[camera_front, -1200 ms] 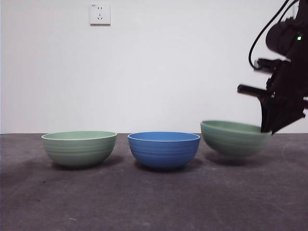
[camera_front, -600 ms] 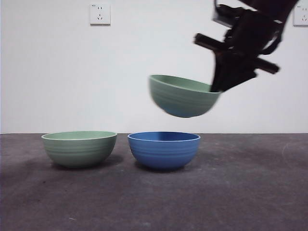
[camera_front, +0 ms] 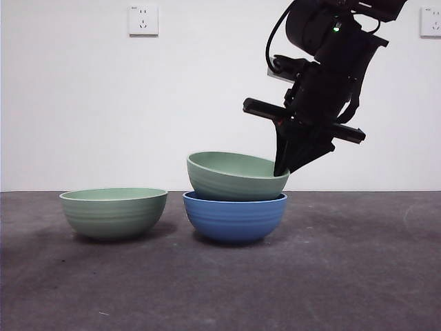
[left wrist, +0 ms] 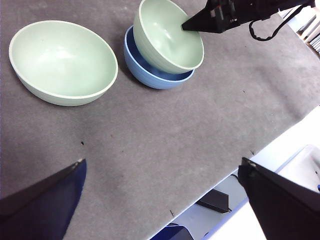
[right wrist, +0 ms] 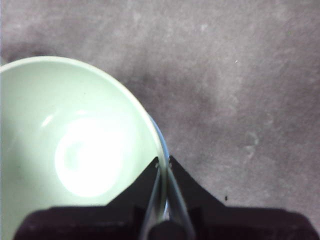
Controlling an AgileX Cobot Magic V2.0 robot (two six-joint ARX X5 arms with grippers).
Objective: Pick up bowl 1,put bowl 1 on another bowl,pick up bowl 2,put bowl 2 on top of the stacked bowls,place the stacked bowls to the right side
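green bowl sits tilted in the blue one, right gripper pinching its rim

the right gripper (camera_front: 281, 167) comes down from the upper right of the front view, big and dark, and its two black jaws are clamped on the rim of bowl 1 (camera_front: 233, 176), one jaw inside the rim and one outside, as the right wrist view shows. bowl 1 is pale green and ribbed, and it sits in another bowl (camera_front: 234, 216), the blue ribbed one at the middle of the table (camera_front: 344, 276). it is not level: the side away from the gripper sits higher, and from the left wrist view it lies off-centre, with a crescent of blue inside showing on one side. whether it rests fully on the blue rim, i cannot tell.

bowl 2 (camera_front: 114, 212), the other pale green one, stands upright on its own just beside the blue bowl, not touching it.

the left gripper (left wrist: 160, 200) hangs well clear of the bowls, jaws spread wide, holding nothing.

a wall socket (camera_front: 142, 20) sits high on the white wall behind.
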